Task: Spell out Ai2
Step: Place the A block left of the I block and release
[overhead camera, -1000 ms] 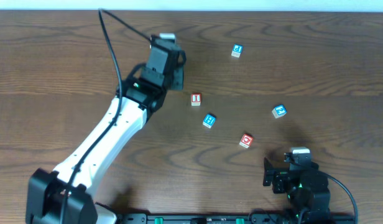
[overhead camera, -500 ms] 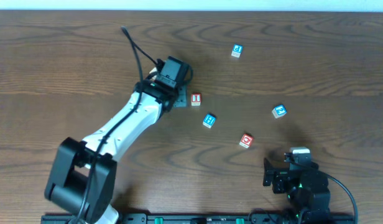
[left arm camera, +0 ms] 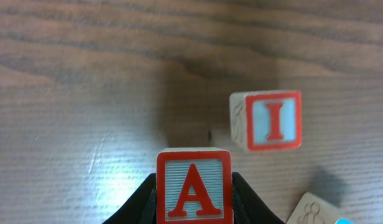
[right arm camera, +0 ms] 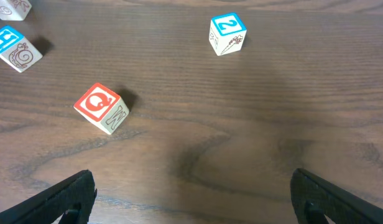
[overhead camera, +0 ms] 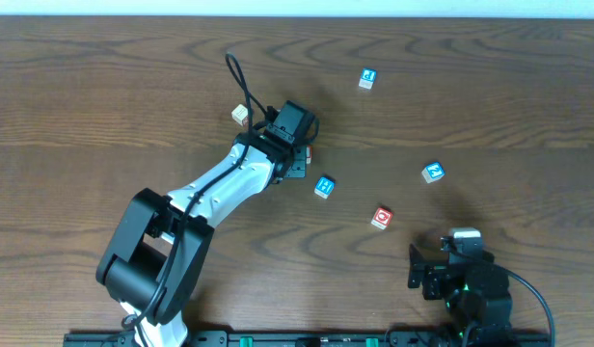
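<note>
My left gripper [left arm camera: 193, 214] is shut on a red A block [left arm camera: 193, 186] and holds it just left of and nearer than the red I block [left arm camera: 266, 120]. In the overhead view the left gripper [overhead camera: 295, 154] covers the A block and nearly all of the I block [overhead camera: 310, 152]. A blue 2 block [overhead camera: 432, 173] lies to the right; it also shows in the right wrist view [right arm camera: 227, 32]. My right gripper [right arm camera: 191, 205] is open and empty near the front edge [overhead camera: 451, 275].
A blue H block [overhead camera: 324, 186] lies just front-right of the I block and shows at the corner of the left wrist view [left arm camera: 316, 210]. A red Q block [overhead camera: 381, 218] lies nearer the right arm. Another blue block [overhead camera: 367, 78] sits at the back.
My left arm has swung right and toward the front, bringing its gripper from the back of the table down next to the I block. The right arm has not moved.
</note>
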Robot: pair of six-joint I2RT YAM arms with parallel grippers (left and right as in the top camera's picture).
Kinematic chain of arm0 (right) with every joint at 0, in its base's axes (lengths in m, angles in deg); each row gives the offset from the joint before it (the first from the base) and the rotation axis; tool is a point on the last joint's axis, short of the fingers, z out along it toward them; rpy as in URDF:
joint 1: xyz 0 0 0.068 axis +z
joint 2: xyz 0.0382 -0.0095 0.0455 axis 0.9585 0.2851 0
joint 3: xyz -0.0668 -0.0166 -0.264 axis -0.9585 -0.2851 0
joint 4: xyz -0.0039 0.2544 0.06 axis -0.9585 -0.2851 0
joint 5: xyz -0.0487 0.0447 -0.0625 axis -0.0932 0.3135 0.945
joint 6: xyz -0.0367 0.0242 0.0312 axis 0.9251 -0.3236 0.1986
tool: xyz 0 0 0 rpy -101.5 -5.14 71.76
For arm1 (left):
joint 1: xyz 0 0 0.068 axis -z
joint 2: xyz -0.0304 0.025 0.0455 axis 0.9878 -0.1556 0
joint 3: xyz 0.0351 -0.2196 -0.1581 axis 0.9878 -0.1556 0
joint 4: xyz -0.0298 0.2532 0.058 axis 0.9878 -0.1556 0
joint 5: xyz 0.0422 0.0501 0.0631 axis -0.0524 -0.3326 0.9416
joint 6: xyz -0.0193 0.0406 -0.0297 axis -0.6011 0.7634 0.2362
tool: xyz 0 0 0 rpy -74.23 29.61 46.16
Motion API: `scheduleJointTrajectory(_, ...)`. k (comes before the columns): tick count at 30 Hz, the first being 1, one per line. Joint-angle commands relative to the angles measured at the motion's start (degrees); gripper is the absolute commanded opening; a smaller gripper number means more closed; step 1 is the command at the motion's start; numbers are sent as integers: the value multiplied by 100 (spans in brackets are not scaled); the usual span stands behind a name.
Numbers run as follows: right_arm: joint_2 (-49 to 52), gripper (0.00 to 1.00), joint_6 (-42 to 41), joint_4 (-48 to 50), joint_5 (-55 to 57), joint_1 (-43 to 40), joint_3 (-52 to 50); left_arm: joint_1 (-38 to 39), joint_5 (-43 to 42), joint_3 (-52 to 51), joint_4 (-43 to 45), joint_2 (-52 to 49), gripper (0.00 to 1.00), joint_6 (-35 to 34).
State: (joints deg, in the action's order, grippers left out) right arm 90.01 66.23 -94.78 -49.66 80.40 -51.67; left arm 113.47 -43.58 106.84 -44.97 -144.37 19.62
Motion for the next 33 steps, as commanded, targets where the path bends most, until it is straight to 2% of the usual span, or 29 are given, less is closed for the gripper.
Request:
scheduleJointTrajectory(1, -37, 99, 44, -24, -20, -46, -68, -11, 33, 2, 118, -129, 6, -42)
scheduleJointTrajectory(26, -37, 99, 44, -22, -20, -46, -68, -26, 308, 4, 529, -426, 7, -46)
scheduleJointTrajectory(27, -37, 99, 44, -22, -20, -46, -68, -26, 308, 4, 531, -426, 9, -46)
scheduleJointTrajectory(31, -37, 99, 44, -24, -20, -46, -68, -26, 302, 4, 529, -426, 35, -48)
scheduleJointTrajectory(33, -37, 99, 44, -22, -20, -46, -68, -26, 302, 4, 529, -426, 39, -48)
